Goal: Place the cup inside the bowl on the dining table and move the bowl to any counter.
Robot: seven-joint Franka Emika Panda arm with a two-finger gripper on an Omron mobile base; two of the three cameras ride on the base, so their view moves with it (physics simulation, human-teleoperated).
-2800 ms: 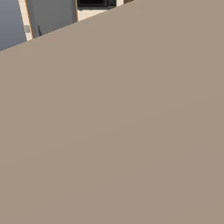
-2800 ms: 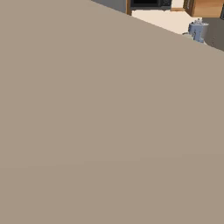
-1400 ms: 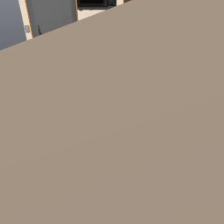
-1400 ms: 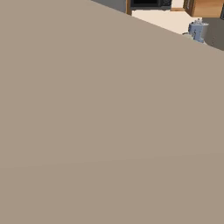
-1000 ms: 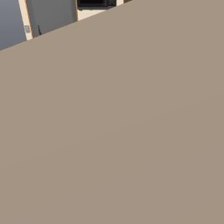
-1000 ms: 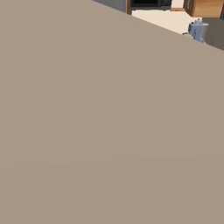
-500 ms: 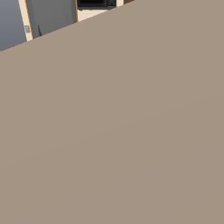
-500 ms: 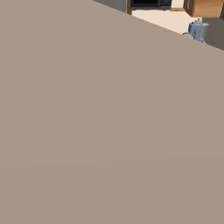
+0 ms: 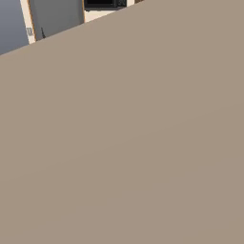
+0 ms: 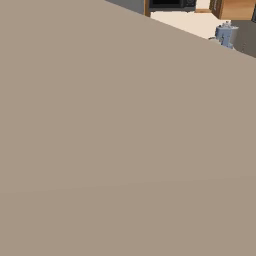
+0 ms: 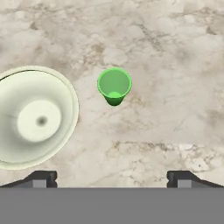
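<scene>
Claw [image 11: 112, 177] spread wide, nothing between the 2 dark finger tips [image 11: 41, 178], which show at bottom left & bottom right of hand view, well apart. It hangs above a marbled stone surface [image 11: 175, 65], beige-grey w/ darker veins, looking down on it.

Cup [image 11: 114, 85]: small bright green tumbler, upright, mouth open toward the cam, tapering to a narrower base. Sits on the stone roughly midway between the 2 tips, beyond them in view, not touching either. Nothing visible in it.

Bowl [image 11: 30, 116]: wide, shallow, cream-white w/ faint green tint, plain rim, flat round base w/ a small dark spot at centre. Sits on same stone to the left of the cup in hand view, near it but w/ a clear gap of bare stone between. Left edge cut off by frame. Cup is outside the bowl.

Left base view: mostly a plain tan flat surface [image 9: 143, 143] close to the cam; above its slanted edge, grey panels [image 9: 57, 16] & a dark appliance [image 9: 102, 4].

Right base view: same tan surface; beyond it a dark appliance, a pale counter top [image 10: 187, 22], wood cabinet [image 10: 235, 9] & a small blue-grey object [image 10: 226, 35], too small to tell what.
</scene>
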